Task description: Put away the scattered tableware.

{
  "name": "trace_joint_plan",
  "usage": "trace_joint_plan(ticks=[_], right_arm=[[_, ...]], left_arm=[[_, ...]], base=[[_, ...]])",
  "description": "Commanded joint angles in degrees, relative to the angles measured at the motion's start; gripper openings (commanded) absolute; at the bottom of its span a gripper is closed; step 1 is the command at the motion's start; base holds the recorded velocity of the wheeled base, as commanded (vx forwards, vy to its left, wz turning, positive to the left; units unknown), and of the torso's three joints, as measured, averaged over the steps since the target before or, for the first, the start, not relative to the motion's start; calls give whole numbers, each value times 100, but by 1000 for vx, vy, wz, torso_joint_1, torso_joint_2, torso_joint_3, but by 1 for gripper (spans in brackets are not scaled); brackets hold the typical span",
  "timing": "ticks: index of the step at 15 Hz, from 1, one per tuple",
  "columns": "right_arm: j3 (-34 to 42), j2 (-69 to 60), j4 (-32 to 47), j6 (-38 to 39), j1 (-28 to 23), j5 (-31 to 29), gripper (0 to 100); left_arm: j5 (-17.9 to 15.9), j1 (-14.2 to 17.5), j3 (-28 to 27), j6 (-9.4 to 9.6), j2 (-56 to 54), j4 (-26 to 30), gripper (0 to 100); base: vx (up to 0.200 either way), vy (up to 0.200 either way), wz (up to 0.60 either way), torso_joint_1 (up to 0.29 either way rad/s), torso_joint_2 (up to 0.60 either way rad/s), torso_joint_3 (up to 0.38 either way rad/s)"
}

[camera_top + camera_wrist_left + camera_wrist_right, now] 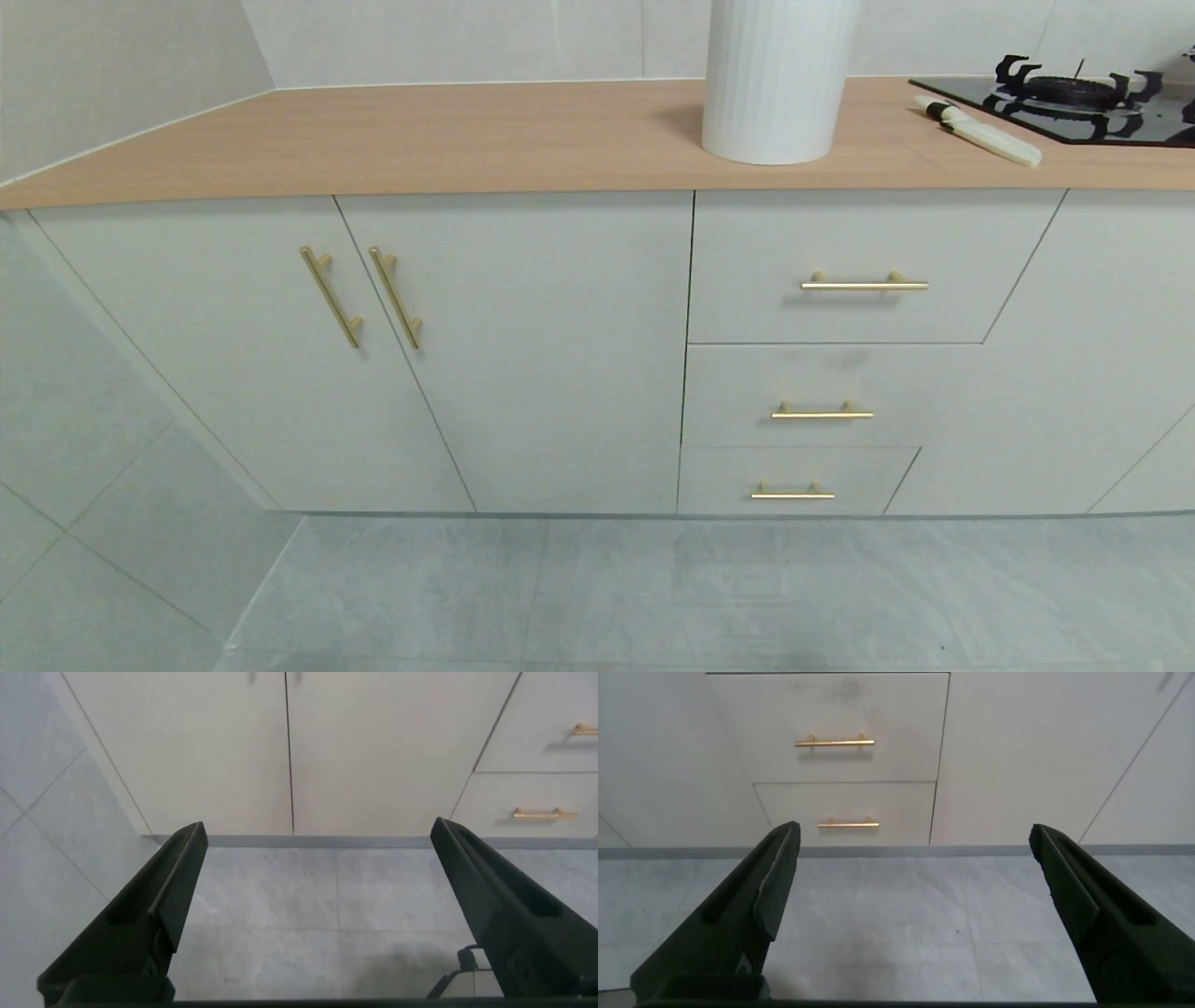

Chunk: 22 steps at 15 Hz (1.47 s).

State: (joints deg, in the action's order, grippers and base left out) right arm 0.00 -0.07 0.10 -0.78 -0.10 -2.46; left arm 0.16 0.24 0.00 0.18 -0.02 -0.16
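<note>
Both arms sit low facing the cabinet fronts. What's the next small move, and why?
Probably drive the base forward, closer to the counter: the knife lies loose on the countertop beside the hob, while the right gripper is open, empty, and down level with the lower drawers.

Your left gripper (318,831) is held low, angled forward and down, its fingers (163,896) spread wide. Your right gripper (913,831) is posed alike, its fingers (752,901) equally wide.
</note>
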Motion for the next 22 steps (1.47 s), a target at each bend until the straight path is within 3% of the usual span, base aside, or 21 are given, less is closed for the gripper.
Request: trace_joint_plan(ticks=[1, 15, 22], right_arm=[[0, 16, 8, -1, 1, 0, 100], [0, 16, 8, -1, 1, 0, 100], [0, 16, 8, -1, 1, 0, 100]], left_arm=[[2, 2, 0, -1, 2, -2, 100], [2, 2, 0, -1, 2, -2, 100], [2, 2, 0, -9, 2, -2, 100]], base=[[200, 0, 0, 2, -2, 2], [200, 0, 0, 2, 4, 2], [0, 0, -86, 0, -1, 0]])
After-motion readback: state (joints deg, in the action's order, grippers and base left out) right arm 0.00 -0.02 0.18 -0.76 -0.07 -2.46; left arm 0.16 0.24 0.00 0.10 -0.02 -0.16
